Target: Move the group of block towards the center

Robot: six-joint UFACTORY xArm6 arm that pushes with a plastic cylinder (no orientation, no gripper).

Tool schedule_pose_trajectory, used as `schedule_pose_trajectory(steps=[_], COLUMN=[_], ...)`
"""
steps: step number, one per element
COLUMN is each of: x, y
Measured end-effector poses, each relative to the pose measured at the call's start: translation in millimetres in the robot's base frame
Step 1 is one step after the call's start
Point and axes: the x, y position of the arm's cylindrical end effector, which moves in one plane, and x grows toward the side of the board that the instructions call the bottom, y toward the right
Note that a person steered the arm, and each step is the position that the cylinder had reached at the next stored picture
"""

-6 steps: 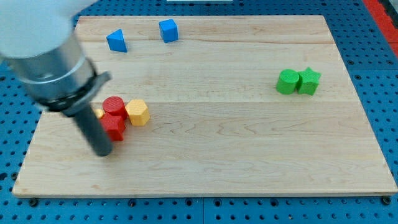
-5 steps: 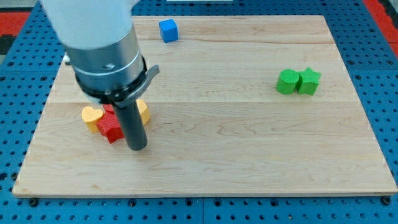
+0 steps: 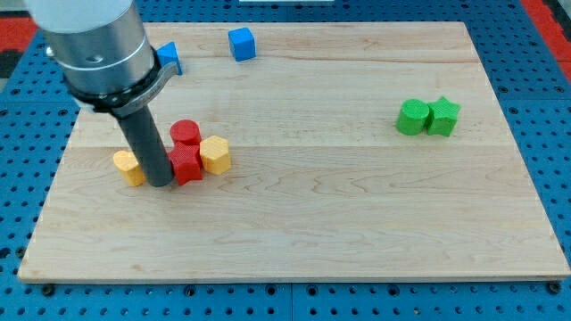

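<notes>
- The wooden board (image 3: 357, 232) lies on a blue pegboard surface (image 3: 18, 178) that shows around its edges.
- At the view's left a yellow block (image 3: 129, 167), its shape partly hidden, sits just beside the rod on the rod's left side.
- My tip (image 3: 161, 183) rests on the board between that yellow block and a red star-shaped block (image 3: 186, 165); it touches or nearly touches the red one, though I cannot tell which.
- The arm carries no gripper, only the dark rod, so there is nothing to open or close.
- A red cylinder (image 3: 185, 133) stands directly above the red star-shaped block in the view, touching it.
- A yellow hexagonal block (image 3: 215, 154) sits against the right side of the red star-shaped block.
- These four blocks form the group, lying left of the board's centre, with the rod standing inside the group and splitting off the left yellow block.
- Near the view's top left a blue block (image 3: 169, 57) is partly hidden behind the arm's grey body (image 3: 94, 45).
- A blue cube (image 3: 241, 43) lies further right along the top edge, well apart from the group.
- At the view's right a green round block (image 3: 413, 117) and a green star-shaped block (image 3: 443, 116) touch each other, far from the group.
</notes>
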Motion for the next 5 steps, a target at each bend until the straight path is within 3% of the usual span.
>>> schedule_pose_trajectory(steps=[2, 5], x=[-46.1, -58.3], y=[0.2, 54.2])
